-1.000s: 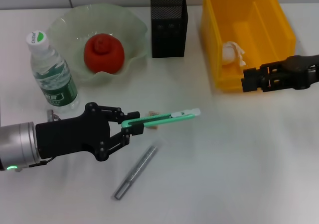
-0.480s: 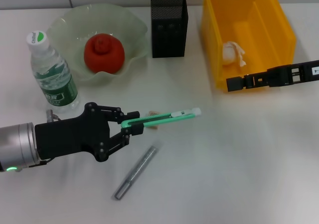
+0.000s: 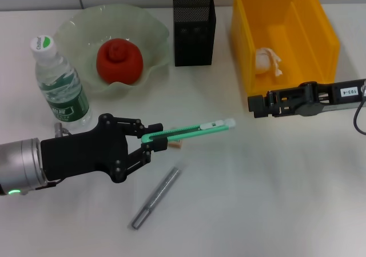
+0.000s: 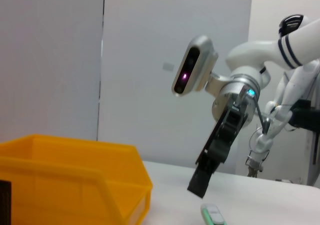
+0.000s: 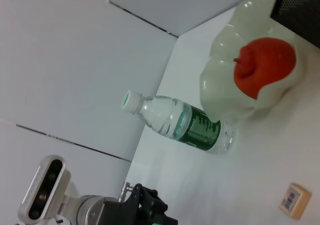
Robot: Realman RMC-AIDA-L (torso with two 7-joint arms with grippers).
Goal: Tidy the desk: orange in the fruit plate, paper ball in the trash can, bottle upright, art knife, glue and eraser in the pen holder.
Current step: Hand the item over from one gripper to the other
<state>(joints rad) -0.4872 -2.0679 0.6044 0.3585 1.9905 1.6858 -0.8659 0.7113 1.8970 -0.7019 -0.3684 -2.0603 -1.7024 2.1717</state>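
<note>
left gripper [image 3: 150, 143] fingers pinching the knife [image 3: 191, 132] by its near end; lift clear, tip vertical over the pen holder [image 3: 194, 29], release low. right gripper [image 3: 254, 104] fingers: can't tell how far open; empty.

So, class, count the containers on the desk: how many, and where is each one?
3. The fruit plate sits at the back left, the pen holder at the back centre, and the yellow trash can at the back right. None seems hidden.

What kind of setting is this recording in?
Most likely a staged desk in a robotics lab: a white tabletop against plain grey wall panels, set with desk props such as a mesh pen holder and a yellow bin, worked by two robot arms.
</note>
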